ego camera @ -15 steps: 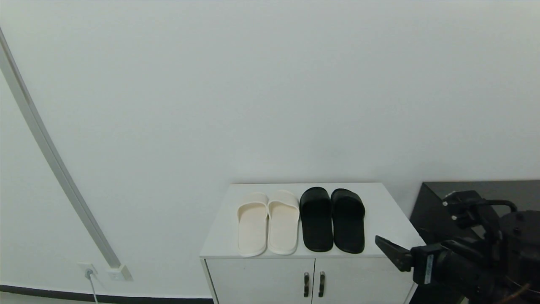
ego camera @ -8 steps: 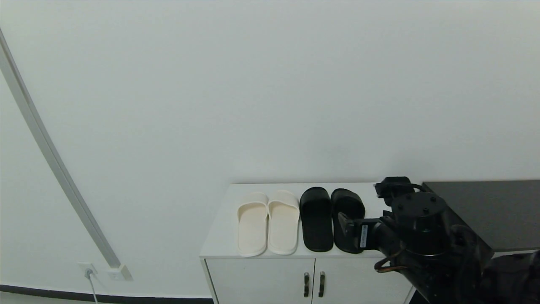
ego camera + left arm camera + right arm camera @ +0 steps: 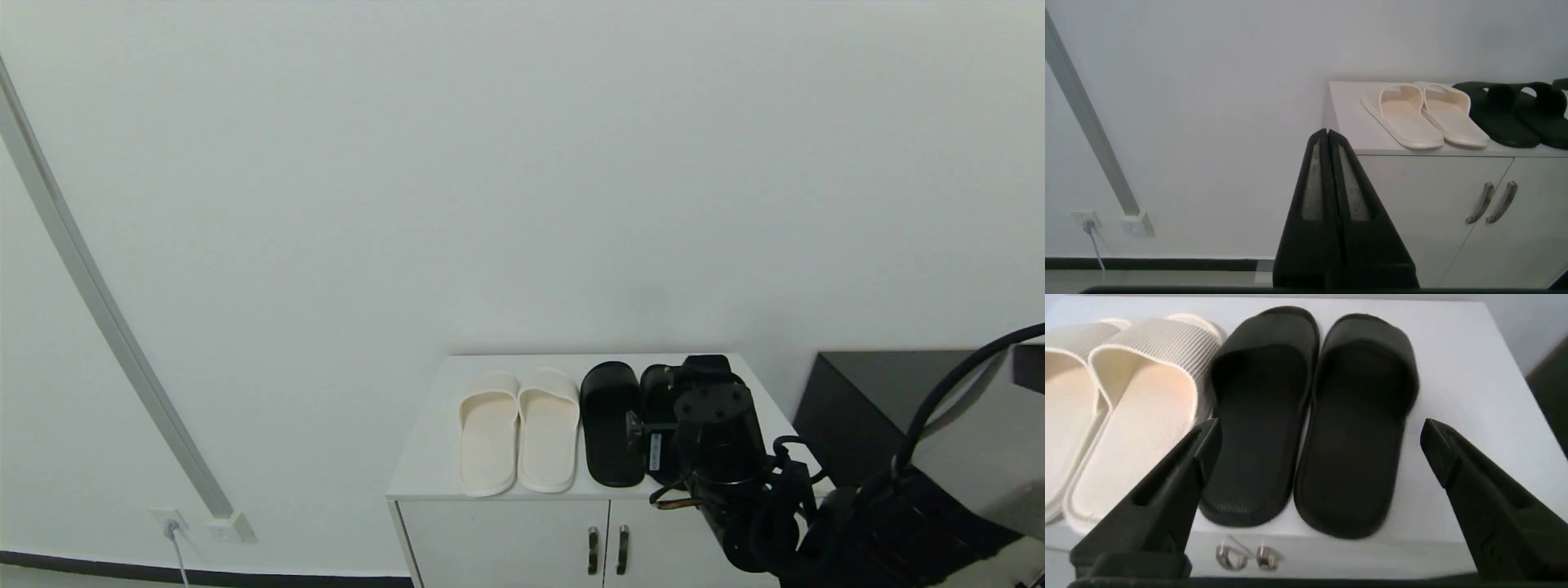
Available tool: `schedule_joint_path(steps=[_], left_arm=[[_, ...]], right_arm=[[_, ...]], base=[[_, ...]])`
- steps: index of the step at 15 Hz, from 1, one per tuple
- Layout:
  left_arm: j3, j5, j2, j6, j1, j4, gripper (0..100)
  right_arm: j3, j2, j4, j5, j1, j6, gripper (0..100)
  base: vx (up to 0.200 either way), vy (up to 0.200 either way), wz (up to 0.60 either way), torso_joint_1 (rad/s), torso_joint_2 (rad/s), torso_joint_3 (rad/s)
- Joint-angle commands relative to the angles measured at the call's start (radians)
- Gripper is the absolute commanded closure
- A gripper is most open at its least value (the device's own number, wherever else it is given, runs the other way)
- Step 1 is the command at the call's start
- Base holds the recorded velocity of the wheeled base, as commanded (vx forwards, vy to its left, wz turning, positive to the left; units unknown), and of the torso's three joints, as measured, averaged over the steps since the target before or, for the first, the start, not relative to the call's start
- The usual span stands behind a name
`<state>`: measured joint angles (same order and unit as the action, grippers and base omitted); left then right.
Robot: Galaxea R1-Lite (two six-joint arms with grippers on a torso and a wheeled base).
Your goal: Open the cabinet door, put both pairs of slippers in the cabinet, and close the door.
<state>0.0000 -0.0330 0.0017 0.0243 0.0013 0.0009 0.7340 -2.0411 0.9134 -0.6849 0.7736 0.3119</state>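
Since my arm [image 3: 727,445] blocks them, black slippers [image 3: 612,425]: right one mostly hidden
right pincer [image 3: 1321,434]: spread wide, moved in over them
left pincer [image 3: 1327,139]: clenched

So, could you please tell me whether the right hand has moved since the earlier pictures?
Yes: the right hand has swung leftward from the right edge of the cabinet to above the black slippers.

Wide-spread right gripper [image 3: 1320,431] over black slippers [image 3: 1261,425] on cabinet top [image 3: 1462,384]
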Motion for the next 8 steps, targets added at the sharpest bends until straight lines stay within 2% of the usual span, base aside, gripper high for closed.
schedule_joint_path(steps=[1,6,8], left_arm=[[0.000,-0.001,0.000,0.000,0.000,0.001,100],[0.000,-0.001,0.000,0.000,0.000,0.001,100],[0.000,-0.001,0.000,0.000,0.000,-0.001,100]], right_arm=[[0.039,-0.083,0.010,0.005,-0.025,-0.016,0],[0.165,-0.197,0.010,0.120,-0.096,-0.016,0],[0.220,-0.243,0.010,0.128,-0.117,-0.036,0]], base=[[0.000,0.000,0.00,0.000,0.00,0.000],[0.000,0.000,0.00,0.000,0.00,0.000],[0.000,0.000,0.00,0.000,0.00,0.000]])
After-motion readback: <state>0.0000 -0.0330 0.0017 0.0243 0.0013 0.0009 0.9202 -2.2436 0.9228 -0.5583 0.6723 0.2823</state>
